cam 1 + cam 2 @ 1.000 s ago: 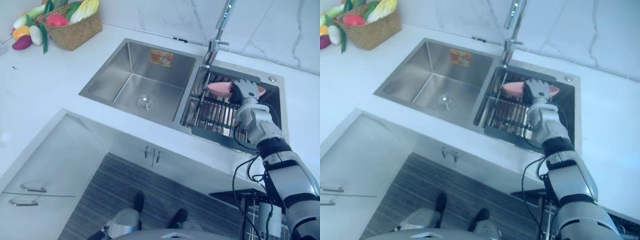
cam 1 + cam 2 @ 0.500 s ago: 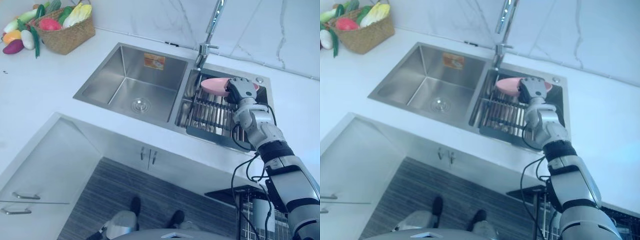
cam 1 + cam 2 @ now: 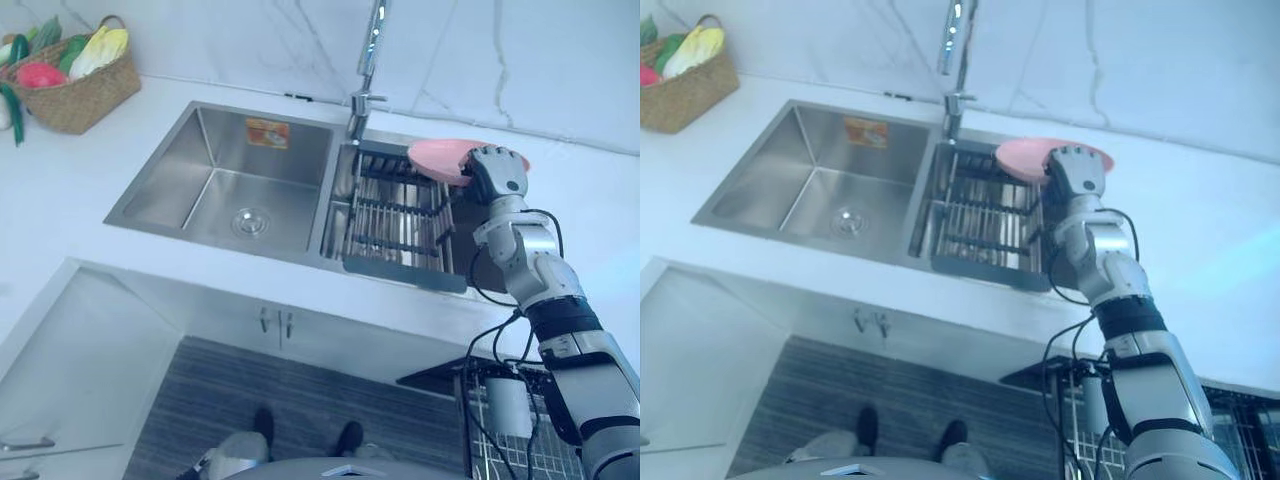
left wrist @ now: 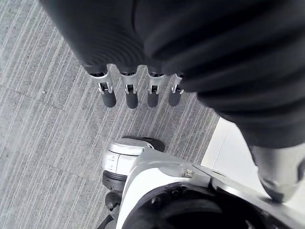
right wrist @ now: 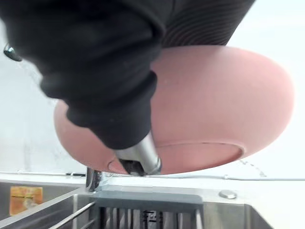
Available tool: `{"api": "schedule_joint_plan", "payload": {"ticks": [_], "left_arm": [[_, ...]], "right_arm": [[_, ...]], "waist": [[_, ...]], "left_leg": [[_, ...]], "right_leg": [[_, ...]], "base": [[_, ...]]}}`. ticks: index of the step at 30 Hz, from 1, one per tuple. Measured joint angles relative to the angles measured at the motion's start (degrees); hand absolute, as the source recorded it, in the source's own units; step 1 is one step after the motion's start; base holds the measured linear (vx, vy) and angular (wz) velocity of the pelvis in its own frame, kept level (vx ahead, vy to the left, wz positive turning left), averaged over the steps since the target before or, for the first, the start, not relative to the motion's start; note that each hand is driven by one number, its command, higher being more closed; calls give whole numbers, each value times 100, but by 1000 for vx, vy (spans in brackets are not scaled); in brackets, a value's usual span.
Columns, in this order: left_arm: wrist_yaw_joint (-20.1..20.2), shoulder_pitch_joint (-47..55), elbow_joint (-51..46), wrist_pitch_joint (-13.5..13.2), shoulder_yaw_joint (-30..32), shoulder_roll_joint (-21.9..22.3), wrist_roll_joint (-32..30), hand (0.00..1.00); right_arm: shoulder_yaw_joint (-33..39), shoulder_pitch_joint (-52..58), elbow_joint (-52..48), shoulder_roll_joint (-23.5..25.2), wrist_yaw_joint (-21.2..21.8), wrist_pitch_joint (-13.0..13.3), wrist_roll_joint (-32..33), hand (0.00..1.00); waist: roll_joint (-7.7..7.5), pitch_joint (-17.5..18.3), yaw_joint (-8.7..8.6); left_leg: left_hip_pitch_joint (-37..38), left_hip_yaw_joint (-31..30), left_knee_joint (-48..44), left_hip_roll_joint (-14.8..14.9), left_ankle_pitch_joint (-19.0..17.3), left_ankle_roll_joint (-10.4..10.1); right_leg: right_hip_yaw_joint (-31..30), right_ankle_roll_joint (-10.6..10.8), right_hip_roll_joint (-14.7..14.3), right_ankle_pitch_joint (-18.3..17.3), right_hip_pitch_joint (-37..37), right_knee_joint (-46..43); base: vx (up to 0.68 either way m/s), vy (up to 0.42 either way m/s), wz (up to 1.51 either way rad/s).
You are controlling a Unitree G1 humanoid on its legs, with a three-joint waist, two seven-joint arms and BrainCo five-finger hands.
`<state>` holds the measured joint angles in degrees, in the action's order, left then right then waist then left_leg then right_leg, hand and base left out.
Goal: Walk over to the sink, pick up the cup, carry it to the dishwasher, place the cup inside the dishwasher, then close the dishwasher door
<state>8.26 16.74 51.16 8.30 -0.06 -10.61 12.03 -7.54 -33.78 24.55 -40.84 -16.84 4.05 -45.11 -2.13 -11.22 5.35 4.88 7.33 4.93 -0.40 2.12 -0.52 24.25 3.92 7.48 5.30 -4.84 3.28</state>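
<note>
While the right hand [image 3: 497,172] grips the cup [image 3: 437,157] above the sink [image 3: 215,160], the dishwasher [image 3: 1240,415] sits low on that same side. Left hand [image 4: 138,90] hangs straight-fingered.

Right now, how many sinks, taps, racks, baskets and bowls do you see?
Sink: 1
Tap: 1
Drain rack: 1
Wicker basket: 1
Pink bowl: 1, held by the right robot hand
Total: 5
</note>
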Motion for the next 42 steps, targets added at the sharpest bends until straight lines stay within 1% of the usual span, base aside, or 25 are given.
{"api": "schedule_joint_plan", "payload": {"ticks": [5, 8, 12, 14, 16, 17, 20, 22, 23, 24, 25, 26, 27, 28, 29, 30, 31, 32, 33, 34, 35, 36, 38, 40, 42], "left_arm": [[-47, 43, 9, -3, -3, 5, -180, 0], [-51, 71, 36, -7, -5, 0, -247, 0], [-54, 70, 151, 3, -35, 10, -510, 0], [-54, 70, 183, 19, -59, 4, -660, 0], [-54, 72, 185, 60, -74, 5, -670, 0], [-54, 83, 208, 74, -76, 4, -670, 0], [-54, 64, 243, 178, -79, -23, -672, 0], [-53, 19, 368, 295, -63, -69, -669, 0], [-53, -28, 421, 331, -50, -72, -669, 0], [-48, -47, 469, 409, -18, 39, -670, 0], [-48, -94, 467, 413, 10, 53, -668, 0], [-50, -168, 474, 416, 51, 25, -659, 0], [-51, -201, 474, 414, 73, 10, -657, 0], [-45, -234, 475, 411, 115, -12, -655, 0], [-52, -287, 474, 410, 143, -52, -642, 0], [-49, -334, 469, 408, 168, -99, -622, 0], [-55, -427, 477, 409, 178, -189, -588, 0], [-51, -493, 488, 410, 198, -195, -586, 0], [-53, -585, 508, 397, 218, -187, -544, 0], [-53, -613, 522, 386, 218, -177, -534, 0], [-73, -665, 582, 356, 214, -82, -472, 0], [-80, -655, 585, 348, 211, -43, -437, 0], [-126, -553, 580, 239, 189, 107, -327, 0], [-169, -520, 578, 167, 165, 128, -326, 0], [-169, -495, 574, 124, 163, 114, -315, 0]], "right_arm": [[536, 430, -601, -63, -302, -48, 49, 100], [862, 694, -918, -92, -415, -45, 76, 100], [1239, 1218, -1257, -248, -591, -52, 78, 100], [1581, 1576, -1314, -291, -741, -81, 80, 100], [1727, 1724, -1409, -302, -767, -103, 82, 100], [1779, 1816, -1547, -316, -842, -133, 85, 100], [2022, 2186, -1915, -317, -981, -115, 103, 100], [2337, 2634, -2270, -310, -1042, -58, 259, 100], [2399, 2729, -2328, -304, -1078, -61, 274, 100], [2447, 2899, -2384, -275, -1181, -66, 321, 100], [2445, 2913, -2378, -149, -1240, -71, 326, 100], [2446, 2915, -2368, -17, -1264, -71, 360, 100], [2446, 2917, -2369, 40, -1297, -67, 413, 100], [2446, 2917, -2369, 131, -1382, -65, 453, 100], [2447, 2917, -2369, 267, -1491, -56, 482, 100], [2446, 2917, -2369, 363, -1517, -46, 493, 100], [2443, 2913, -2363, 531, -1584, -34, 504, 100], [2441, 2909, -2363, 617, -1618, -31, 511, 100], [2424, 2906, -2363, 774, -1634, -5, 543, 100], [2395, 2904, -2363, 834, -1633, 15, 548, 100], [2337, 2941, -2357, 953, -1578, 85, 659, 100], [2340, 2990, -2359, 992, -1552, 87, 698, 100], [2360, 3236, -2360, 1046, -1423, 95, 765, 100], [2400, 3392, -2362, 1133, -1361, 105, 765, 100], [2408, 3431, -2363, 1231, -1288, 92, 764, 100]], "waist": [[-16, 95, -131], [-32, 119, -243], [-65, 243, -381], [-89, 269, -433], [-108, 302, -471], [-142, 310, -567], [-207, 327, -681], [-309, 399, -806], [-283, 428, -838], [-91, 520, -901], [-88, 530, -945], [-99, 545, -965], [-101, 542, -961], [-102, 544, -944], [-163, 562, -937], [-226, 572, -905], [-383, 607, -852], [-428, 626, -803], [-417, 619, -677], [-409, 608, -643], [-246, 545, -658], [-200, 540, -665], [-23, 527, -682], [19, 524, -708], [6, 509, -745]], "left_leg": [[47, 246, -2, 4, -47, 39], [135, 453, -5, 1, -112, 60], [198, 776, -37, -28, -171, 102], [342, 1050, -37, -46, -252, 115], [351, 1199, -37, -62, -271, 123], [360, 1438, -37, -92, -291, 144], [400, 1814, -38, -149, -387, 133], [428, 2136, -37, -187, -444, 165], [430, 2238, -39, -146, -447, 202], [381, 2435, -42, 44, -431, 318], [314, 2621, -205, 238, -510, 265], [195, 2773, -540, 459, -667, 235], [130, 2845, -704, 566, -741, 220], [17, 2916, -937, 720, -828, 179], [-122, 2979, -1286, 943, -925, 95], [-258, 2997, -1565, 1070, -1002, 36], [-464, 3022, -1954, 1194, -1122, -55], [-560, 3004, -2089, 1265, -1154, -93], [-685, 2957, -2221, 1370, -1170, -134], [-717, 2947, -2274, 1383, -1186, -176], [-756, 2866, -2348, 1443, -1199, -221], [-760, 2828, -2349, 1434, -1176, -251], [-660, 2651, -2182, 1376, -1125, -304], [-647, 2534, -2082, 1320, -1070, -306], [-638, 2475, -1941, 1232, -968, -280]], "right_leg": [[-271, 4, -33, 39, 97, 3], [-496, 14, -42, 74, 150, -1], [-866, 37, -43, 162, 307, -24], [-1171, 57, -50, 183, 356, -99], [-1330, 64, -49, 187, 469, -181], [-1552, 81, -49, 215, 638, -278], [-1897, 123, -56, 233, 832, -336], [-1784, 69, 38, 1, 1104, -590], [-1640, 16, 63, -165, 1127, -650], [-1177, -319, 84, -536, 1175, -943], [-759, -486, 158, -564, 1335, -1533], [-461, -591, 225, -645, 1375, -2078], [-412, -639, 256, -702, 1374, -2281], [-369, -636, 304, -784, 1359, -2474], [-319, -617, 367, -883, 1211, -2555], [-310, -602, 374, -815, 1089, -2424], [-408, -378, 320, -557, 916, -1938], [-420, -330, 213, -551, 834, -1637], [-478, -167, 42, -442, 662, -997], [-485, -83, 2, -391, 581, -733], [-517, -11, -124, -232, 475, -409], [-528, -16, -139, -229, 486, -404], [-638, -30, -181, -220, 480, -408], [-638, -30, -178, -222, 486, -398], [-596, -26, -144, -201, 497, -355]], "base": [[19, 4, -28], [16, 12, -38], [7, 34, -48], [-49, 59, -60], [-66, 51, -62], [-87, 54, -74], [-101, 55, -79], [-81, 61, -70], [-19, 51, -68], [44, 19, -74], [95, -24, -89], [119, -61, -79], [128, -85, -64], [175, -89, -52], [187, -95, -50], [187, -106, -50], [89, -120, -43], [36, -209, -63], [-12, -209, -56], [-38, -240, -65], [-41, -138, -37], [-55, -132, -29], [-42, -70, -23], [-49, -39, -9], [-72, -14, 14]]}}
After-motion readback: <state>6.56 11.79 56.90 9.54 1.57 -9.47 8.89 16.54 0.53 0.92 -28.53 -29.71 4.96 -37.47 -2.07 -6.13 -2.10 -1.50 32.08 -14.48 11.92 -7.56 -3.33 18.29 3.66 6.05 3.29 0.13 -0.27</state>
